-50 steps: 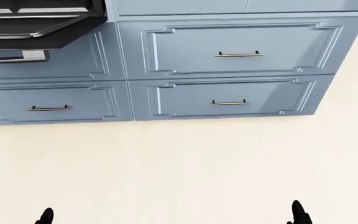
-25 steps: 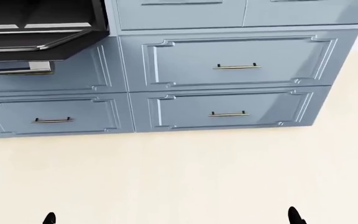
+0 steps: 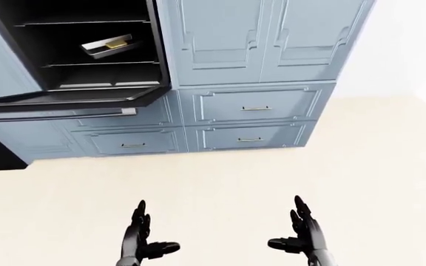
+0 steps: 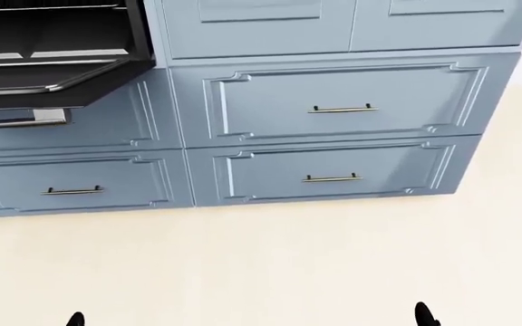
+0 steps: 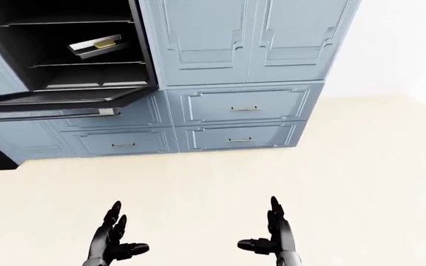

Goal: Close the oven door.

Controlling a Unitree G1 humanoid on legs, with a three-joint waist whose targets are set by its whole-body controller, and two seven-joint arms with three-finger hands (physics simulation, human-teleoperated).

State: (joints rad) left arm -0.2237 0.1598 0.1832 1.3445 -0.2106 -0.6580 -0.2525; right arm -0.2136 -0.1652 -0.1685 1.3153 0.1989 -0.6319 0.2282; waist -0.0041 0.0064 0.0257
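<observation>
While oven door hangs open, both hands' fingers spread, bare floor between.

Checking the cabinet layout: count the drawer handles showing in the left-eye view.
3. One drawer handle on the upper right drawer, one directly below it, one on the lower left drawer. The open oven door may hide another.

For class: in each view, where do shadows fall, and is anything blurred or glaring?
Left-eye view: oven interior dark, the tray inside lit; no blur. Head view: soft shadow across the drawers at right; the open door near black. Right-eye view: floor evenly bright, no glare.
</observation>
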